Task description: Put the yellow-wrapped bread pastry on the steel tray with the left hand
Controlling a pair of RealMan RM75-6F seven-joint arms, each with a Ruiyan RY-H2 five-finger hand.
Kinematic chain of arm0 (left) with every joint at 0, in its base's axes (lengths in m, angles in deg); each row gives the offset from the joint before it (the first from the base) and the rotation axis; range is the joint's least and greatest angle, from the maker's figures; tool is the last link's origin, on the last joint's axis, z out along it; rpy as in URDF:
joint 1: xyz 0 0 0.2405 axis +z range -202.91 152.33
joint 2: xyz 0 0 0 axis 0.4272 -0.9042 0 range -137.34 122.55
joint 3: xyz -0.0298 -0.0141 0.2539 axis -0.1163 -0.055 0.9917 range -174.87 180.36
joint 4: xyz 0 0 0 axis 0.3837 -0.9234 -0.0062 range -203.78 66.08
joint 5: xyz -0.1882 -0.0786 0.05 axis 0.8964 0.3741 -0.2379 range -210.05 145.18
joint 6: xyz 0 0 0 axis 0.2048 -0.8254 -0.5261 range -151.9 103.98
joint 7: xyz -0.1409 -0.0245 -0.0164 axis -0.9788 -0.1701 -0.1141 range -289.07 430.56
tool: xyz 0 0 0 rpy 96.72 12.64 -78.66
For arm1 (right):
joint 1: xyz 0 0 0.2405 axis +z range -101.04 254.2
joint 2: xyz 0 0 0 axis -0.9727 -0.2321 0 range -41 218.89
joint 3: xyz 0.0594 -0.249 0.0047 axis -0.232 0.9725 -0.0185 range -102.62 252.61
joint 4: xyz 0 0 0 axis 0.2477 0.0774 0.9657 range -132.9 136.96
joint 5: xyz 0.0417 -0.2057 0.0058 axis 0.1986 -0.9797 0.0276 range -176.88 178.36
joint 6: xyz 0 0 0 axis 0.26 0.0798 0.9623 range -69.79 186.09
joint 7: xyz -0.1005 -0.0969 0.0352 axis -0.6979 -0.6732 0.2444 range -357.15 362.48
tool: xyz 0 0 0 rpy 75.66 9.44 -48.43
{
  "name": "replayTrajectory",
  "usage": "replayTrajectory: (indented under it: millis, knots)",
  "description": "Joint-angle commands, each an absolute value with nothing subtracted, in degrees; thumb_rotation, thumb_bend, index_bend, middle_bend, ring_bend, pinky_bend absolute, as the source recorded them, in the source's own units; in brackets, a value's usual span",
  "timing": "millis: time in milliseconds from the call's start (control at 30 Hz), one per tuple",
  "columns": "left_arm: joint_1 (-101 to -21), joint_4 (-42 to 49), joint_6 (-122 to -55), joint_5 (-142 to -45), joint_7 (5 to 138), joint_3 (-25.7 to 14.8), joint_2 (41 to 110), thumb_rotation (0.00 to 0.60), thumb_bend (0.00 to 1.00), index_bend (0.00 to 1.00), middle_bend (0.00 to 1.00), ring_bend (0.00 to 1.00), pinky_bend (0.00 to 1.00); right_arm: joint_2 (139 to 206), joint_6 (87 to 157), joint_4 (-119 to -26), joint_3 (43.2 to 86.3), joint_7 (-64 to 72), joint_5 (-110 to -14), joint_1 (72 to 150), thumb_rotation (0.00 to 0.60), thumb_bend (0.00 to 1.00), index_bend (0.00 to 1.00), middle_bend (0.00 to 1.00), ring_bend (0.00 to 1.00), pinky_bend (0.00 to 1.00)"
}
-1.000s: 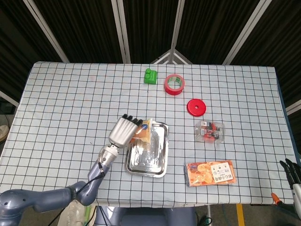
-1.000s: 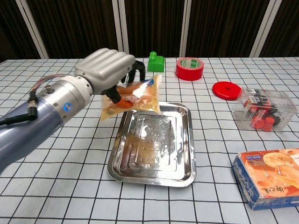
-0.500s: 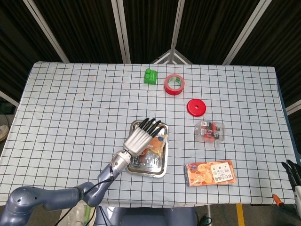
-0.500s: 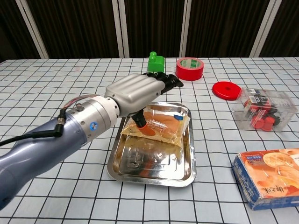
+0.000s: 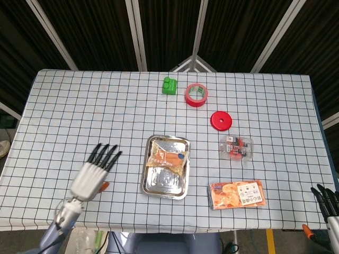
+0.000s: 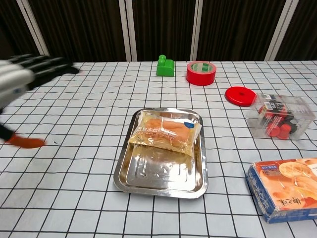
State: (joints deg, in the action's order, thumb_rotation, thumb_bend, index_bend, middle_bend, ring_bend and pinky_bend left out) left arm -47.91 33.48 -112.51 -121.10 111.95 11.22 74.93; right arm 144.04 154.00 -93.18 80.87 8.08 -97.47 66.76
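Since half a second ago the left hand (image 5: 95,172) has let go of the yellow-wrapped bread pastry (image 5: 168,159) and pulled off to the left, well clear of the steel tray (image 5: 165,182); pastry stayed where it was dropped.

Head view: left hand is over the checked tablecloth (image 5: 79,116), well left of the tray, fingers spread and straight, nothing in them. Pastry lies flat in the far half of the tray, wrapper inside the rim as far as I can see. Right hand (image 5: 327,198) is at the bottom right corner, off the table edge; the fingers, thumb and part of the palm show, can't tell how far they are apart or whether they hold anything. Right of the tray: clear plastic box (image 5: 236,147) with red and dark items, orange snack pack (image 5: 237,194) nearer the front edge. Far side: green block (image 5: 169,85), red tape roll (image 5: 196,94), red lid (image 5: 221,120).

Chest view: left hand (image 6: 20,75) is motion-blurred at the left edge, dark fingers stretched out and apart, empty. Pastry (image 6: 165,132) rests on the tray (image 6: 158,183), far half, near end of the tray floor bare. Right hand doesn't show here. Tape roll (image 6: 200,73), green block (image 6: 165,66), red lid (image 6: 240,95), clear box (image 6: 280,121) and snack pack (image 6: 285,195) all apart from the tray.
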Motion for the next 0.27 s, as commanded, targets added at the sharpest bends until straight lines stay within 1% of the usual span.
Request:
replayTrajectory:
  millis: [33,100,167,267]
  knots:
    - [-32.87,24.97,-127.5,-127.54,107.2,20.68,71.42,0.6,0.05,0.0,0.0,0.0,0.01,144.16,155.66,-92.84,81.4,7.83,-98.79,65.86,0.6,0.3,0.0,0.0,0.0,0.0]
    - [-31.78,24.26,-127.52,-128.45,106.53,21.74,69.78,0.6,0.05,0.0,0.0,0.0,0.01,144.53,157.87,-92.48,81.82,7.31,-100.67,64.92,0.6,0.3,0.0,0.0,0.0,0.0]
    - [-30.68,24.61,-130.96,-130.6,103.82,20.44,68.97,0.6,0.05,0.0,0.0,0.0,0.01,144.96,159.63,-91.94,82.26,6.9,-102.43,64.15,0.6,0.3,0.0,0.0,0.0,0.0]
    - [-29.49,23.71,-133.08,-132.92,100.6,20.13,67.79,0.6,0.05,0.0,0.0,0.0,0.01,145.39,160.35,-91.83,82.42,6.69,-103.26,63.82,0.6,0.3,0.0,0.0,0.0,0.0]
